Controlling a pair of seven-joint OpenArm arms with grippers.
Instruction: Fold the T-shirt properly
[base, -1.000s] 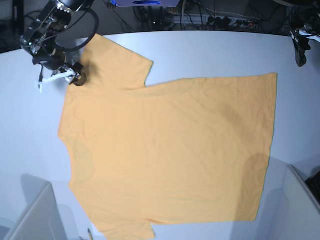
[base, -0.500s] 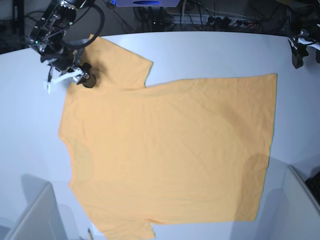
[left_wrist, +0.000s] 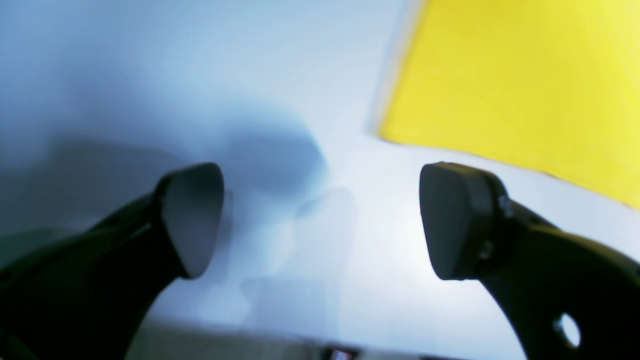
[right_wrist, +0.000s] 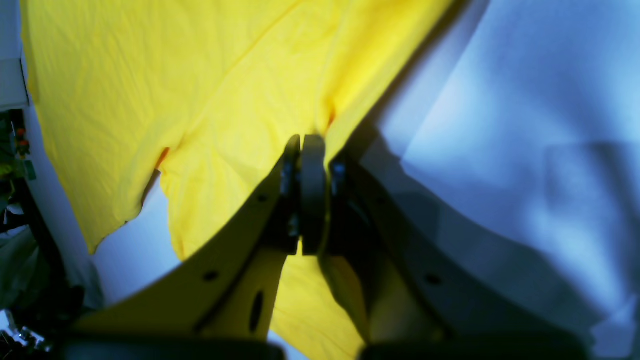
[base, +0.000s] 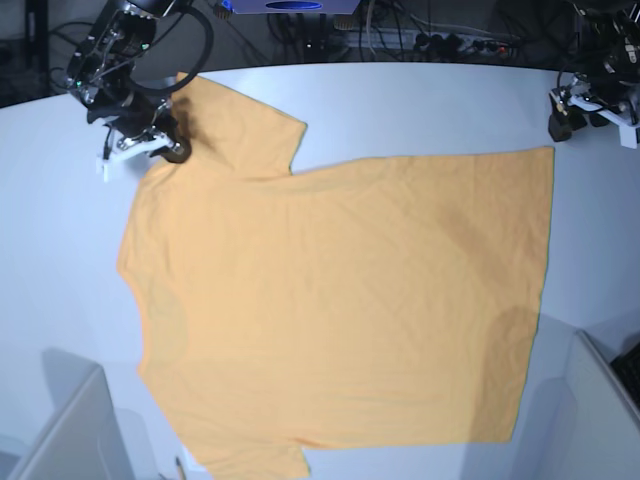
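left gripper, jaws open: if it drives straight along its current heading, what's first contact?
Most likely bare table: the left gripper points at white surface just off the T-shirt corner. Depth is unclear, so the cloth edge could be grazed.

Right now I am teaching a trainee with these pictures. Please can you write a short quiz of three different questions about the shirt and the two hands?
1. True or false: the right hand is shut on the edge of the T-shirt.
2. Multiple choice: the left hand is
A. shut on the hem
B. open above the bare table, near a corner of the shirt
C. open around a sleeve
3. Short answer: in the base view, is the shirt lying spread out or already folded?

Key
1. True. Its jaws are together with the cloth edge pinched, near the far sleeve.
2. B. Nothing lies between its fingers.
3. Spread out flat, no fold made.
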